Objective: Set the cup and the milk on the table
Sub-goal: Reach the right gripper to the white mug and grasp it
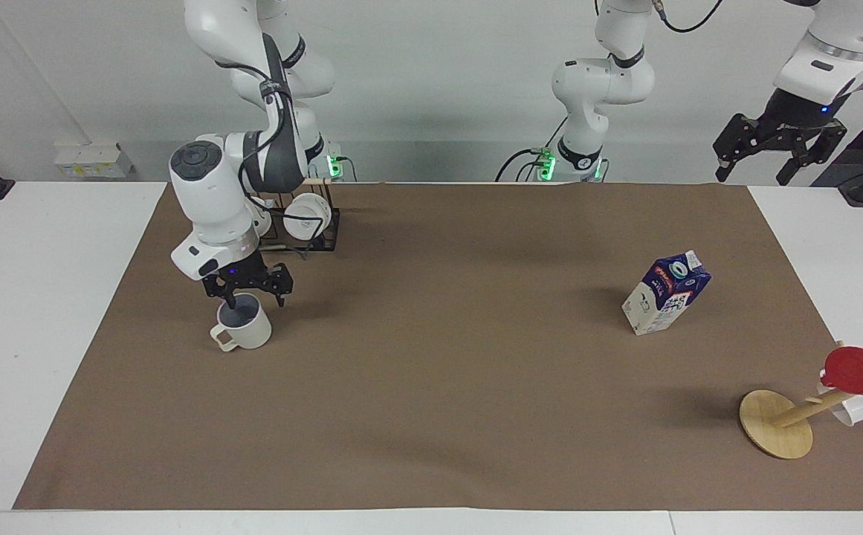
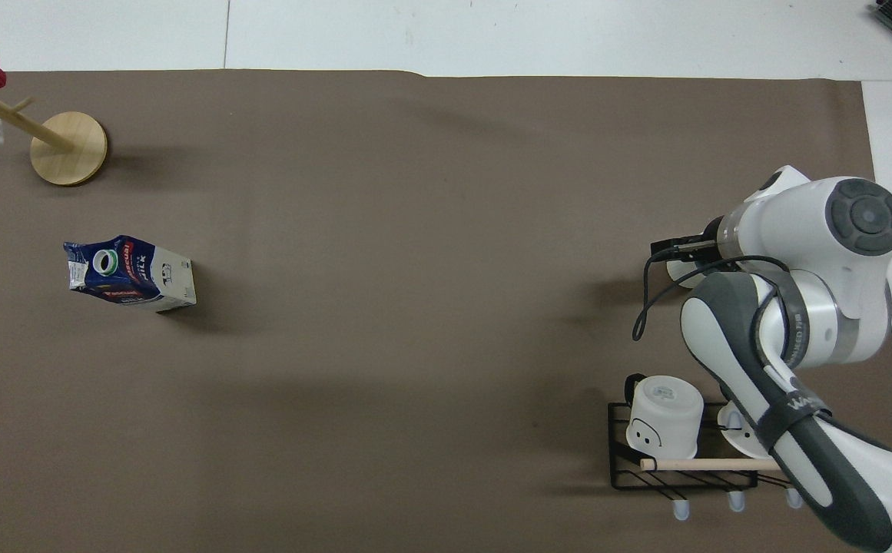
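While the right tool [image 1: 250, 295] hangs spread at the cup's [image 1: 244, 325] rim on the desk [image 1: 431, 446], toward the right arm's end, nothing is gripped. The milk [image 1: 665, 293] stands untouched toward the left arm's end; the left tool [image 1: 779, 152] waits released above that corner, so both moves look pending.

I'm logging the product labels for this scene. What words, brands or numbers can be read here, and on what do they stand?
"MILK": blue lettering on the milk carton, just legible in the overhead view.
Red brand band on the carton: too blurred to read.
Lettering on the right arm's dark link: too small to read.
Round prints on the white mugs' bases: unreadable.
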